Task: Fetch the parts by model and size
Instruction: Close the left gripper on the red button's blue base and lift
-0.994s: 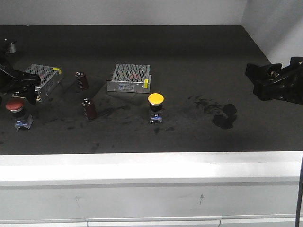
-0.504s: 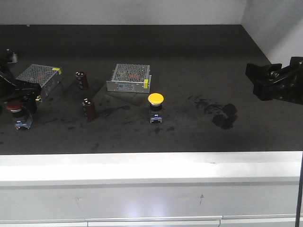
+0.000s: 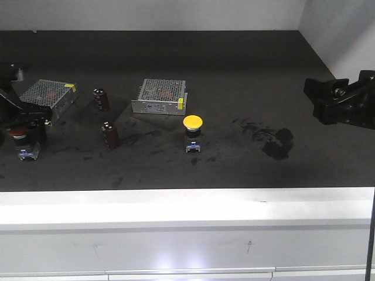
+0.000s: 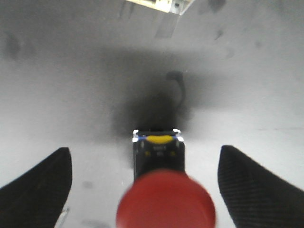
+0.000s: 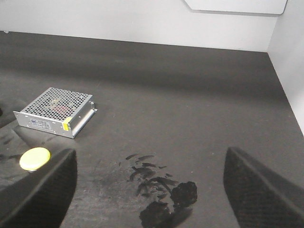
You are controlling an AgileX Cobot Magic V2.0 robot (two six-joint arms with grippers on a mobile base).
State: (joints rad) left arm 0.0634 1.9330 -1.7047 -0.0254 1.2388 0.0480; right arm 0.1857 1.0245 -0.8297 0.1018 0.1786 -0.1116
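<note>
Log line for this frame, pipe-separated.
left claw: open, straddling red switch, no contact | right claw: open, empty, above mat | yellow switch: upright on mat, untouched

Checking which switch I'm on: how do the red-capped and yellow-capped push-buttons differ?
Cap colour: the red-capped button versus the yellow-capped button. Place: the red one stands far left, the yellow one centrally, before a mesh box. State: the open left claw straddles the red one without touching; no claw is near the yellow one. Both stand upright, with black bodies and blue bases.
</note>
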